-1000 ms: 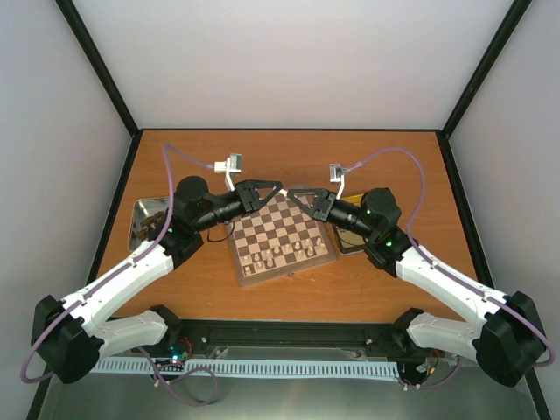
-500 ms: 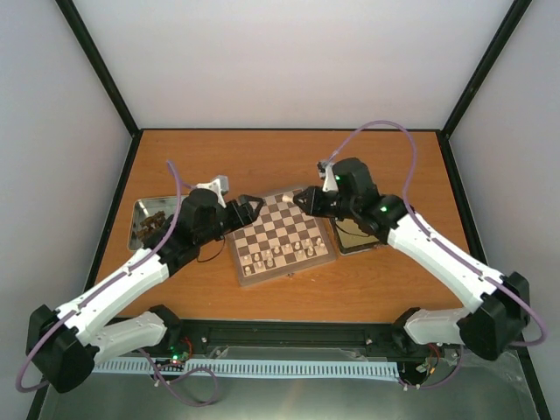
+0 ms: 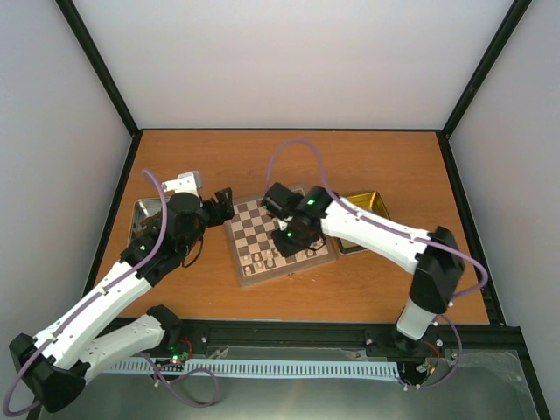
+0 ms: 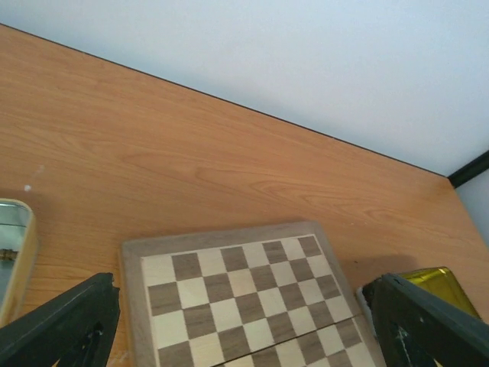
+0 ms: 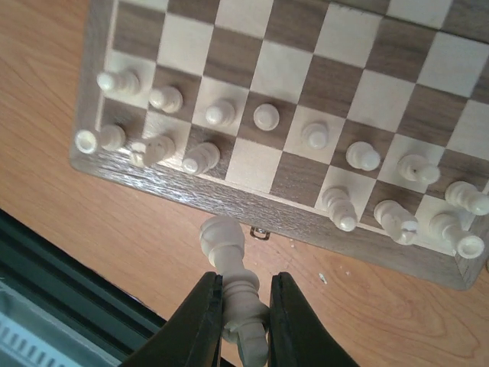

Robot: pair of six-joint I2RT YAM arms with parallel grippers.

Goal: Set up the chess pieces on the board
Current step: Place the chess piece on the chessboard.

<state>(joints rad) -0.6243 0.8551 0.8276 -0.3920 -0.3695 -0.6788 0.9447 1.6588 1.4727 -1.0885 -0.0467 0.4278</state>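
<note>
At far left, silver tray (image 3: 140, 229) on the wooden surface (image 3: 350, 289). Next, left fingers (image 4: 65, 325) spread wide, empty, near the far left corner of the board (image 3: 248, 229). Board flat at centre, cream chess pieces (image 5: 267, 116) along its near rows. Then right fingers (image 5: 202, 321) pinching one cream piece (image 5: 221, 238) above the near edge. Gold tin (image 3: 367, 203) just beside the board's right side.
</note>
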